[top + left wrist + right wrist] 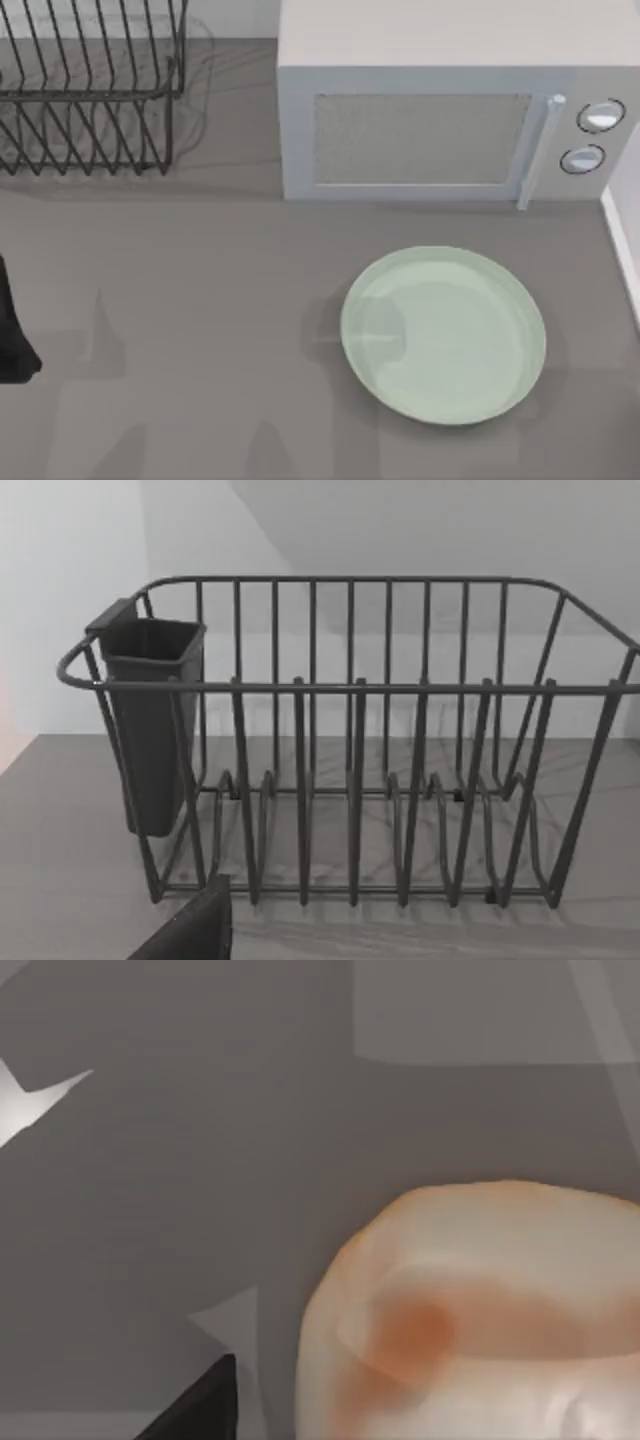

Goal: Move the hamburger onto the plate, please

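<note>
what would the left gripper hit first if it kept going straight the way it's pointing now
Most likely the wire dish rack, which stands straight ahead of the left gripper in its wrist view; depth is unclear, but nothing appears between them.

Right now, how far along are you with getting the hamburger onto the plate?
Nothing looks done yet: the plate in front of the microwave holds nothing. In hand: the right wrist view shows the hamburger very close, so that arm is at it. Left: carrying it over and setting it down. The left arm sits idle facing the dish rack.
</note>
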`<state>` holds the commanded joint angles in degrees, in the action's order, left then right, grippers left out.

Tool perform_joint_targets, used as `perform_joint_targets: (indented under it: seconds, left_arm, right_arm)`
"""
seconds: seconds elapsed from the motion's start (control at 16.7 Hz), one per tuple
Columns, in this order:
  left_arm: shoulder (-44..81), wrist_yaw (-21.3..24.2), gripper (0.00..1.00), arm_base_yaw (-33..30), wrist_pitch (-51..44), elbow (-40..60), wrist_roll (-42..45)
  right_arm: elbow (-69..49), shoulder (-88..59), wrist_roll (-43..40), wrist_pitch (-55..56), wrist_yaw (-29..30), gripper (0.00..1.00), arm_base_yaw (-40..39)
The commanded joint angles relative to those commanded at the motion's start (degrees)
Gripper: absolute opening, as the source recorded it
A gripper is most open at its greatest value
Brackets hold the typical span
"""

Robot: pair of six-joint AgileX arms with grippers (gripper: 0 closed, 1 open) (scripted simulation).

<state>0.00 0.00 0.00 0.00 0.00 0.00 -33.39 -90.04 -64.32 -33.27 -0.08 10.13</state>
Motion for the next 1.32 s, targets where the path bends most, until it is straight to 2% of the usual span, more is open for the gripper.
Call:
perform_joint_targets:
  seconds: [0.24,1.02,1.32]
  left_arm:
    - [0.0,0.0,1.0,0.0,0.0,0.0,0.0]
    - [0.0,0.0,1.0,0.0,0.0,0.0,0.0]
    - [0.0,0.0,1.0,0.0,0.0,0.0,0.0]
  right_arm:
    - [0.04,-0.04,0.0,0.07,0.0,1.0,0.0]
    - [0.04,-0.04,0.0,0.07,0.0,0.02,0.0]
    - [0.04,-0.04,0.0,0.07,0.0,0.0,0.0]
